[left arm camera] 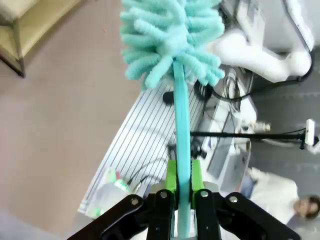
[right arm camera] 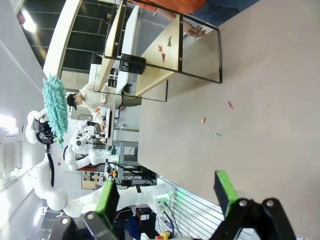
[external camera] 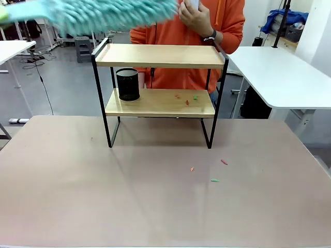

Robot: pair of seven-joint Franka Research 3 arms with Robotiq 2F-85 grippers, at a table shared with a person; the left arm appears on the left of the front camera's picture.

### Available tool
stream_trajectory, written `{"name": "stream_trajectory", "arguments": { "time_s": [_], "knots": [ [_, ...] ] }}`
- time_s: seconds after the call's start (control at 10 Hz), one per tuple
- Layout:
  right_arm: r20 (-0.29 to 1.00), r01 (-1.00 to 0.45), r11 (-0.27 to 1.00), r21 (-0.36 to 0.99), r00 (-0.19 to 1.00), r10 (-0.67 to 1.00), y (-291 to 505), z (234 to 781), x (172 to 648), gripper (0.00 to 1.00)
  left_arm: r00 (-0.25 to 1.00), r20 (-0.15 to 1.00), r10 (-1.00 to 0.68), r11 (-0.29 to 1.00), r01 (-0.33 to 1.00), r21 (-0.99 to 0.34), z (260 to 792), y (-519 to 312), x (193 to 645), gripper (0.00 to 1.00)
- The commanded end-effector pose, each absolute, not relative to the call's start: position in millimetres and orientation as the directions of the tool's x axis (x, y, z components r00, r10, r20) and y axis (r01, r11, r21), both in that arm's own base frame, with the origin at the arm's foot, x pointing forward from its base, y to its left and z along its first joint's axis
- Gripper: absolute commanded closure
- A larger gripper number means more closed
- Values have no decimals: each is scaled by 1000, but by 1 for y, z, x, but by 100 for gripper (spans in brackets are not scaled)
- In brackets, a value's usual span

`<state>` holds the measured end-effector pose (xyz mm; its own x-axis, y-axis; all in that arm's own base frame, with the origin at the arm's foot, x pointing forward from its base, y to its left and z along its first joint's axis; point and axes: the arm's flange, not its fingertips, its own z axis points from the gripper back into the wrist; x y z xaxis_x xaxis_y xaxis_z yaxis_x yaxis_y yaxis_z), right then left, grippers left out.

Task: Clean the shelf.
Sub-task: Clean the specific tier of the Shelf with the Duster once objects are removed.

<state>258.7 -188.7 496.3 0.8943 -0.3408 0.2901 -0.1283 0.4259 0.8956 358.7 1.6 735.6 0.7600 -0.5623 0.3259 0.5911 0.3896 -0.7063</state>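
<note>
Shelf (external camera: pixel 160 56) stands on desk (external camera: pixel 103 196). Black mesh cup (external camera: pixel 128 84) on lower board, left end. Coloured scraps (external camera: pixel 187 101) on lower board and desk. Teal duster (external camera: pixel 103 13), blurred, above shelf's left. Person in orange (external camera: pixel 230 20) behind.

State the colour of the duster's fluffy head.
The duster has a turquoise head; clearest in the left wrist view.

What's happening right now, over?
Left hand shut on teal fluffy duster. Right hand open. Two-tier wooden black-framed shelf: black mesh cup, coloured scraps on lower board.
</note>
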Motion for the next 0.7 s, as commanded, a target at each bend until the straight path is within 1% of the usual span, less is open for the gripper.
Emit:
{"name": "stream_trajectory", "arguments": {
  "time_s": [0.0, 0.1, 0.2, 0.3, 0.4, 0.5, 0.6],
  "knots": [
    [319, -162, 417, 894, 884, -342, -188, 498, 261, 0, 883, 465, -69, 402, 451, -797, 704, 81, 320, 87],
    [319, -162, 417, 894, 884, -342, -188, 498, 261, 0, 896, 415, 159, 378, 333, -864, 675, 128, 302, 87],
    [319, -162, 417, 894, 884, -342, -188, 498, 261, 0, 883, 296, 365, 395, 142, -908, 648, 150, 297, 87],
    [319, -162, 417, 894, 884, -342, -188, 498, 261, 0, 871, 173, 461, 393, -25, -919, 622, 157, 300, 87],
    [319, -162, 417, 894, 884, -342, -188, 498, 261, 0, 842, 70, 535, 369, -159, -916, 595, 160, 313, 87],
    [319, -162, 417, 894, 884, -342, -188, 498, 261, 0, 774, -2, 633, 352, -290, -890, 573, 162, 331, 87],
    [319, -162, 417, 894, 884, -342, -188, 498, 261, 0, 797, -1, 604, 350, -267, -898, 571, 157, 345, 87]
  ]
}}
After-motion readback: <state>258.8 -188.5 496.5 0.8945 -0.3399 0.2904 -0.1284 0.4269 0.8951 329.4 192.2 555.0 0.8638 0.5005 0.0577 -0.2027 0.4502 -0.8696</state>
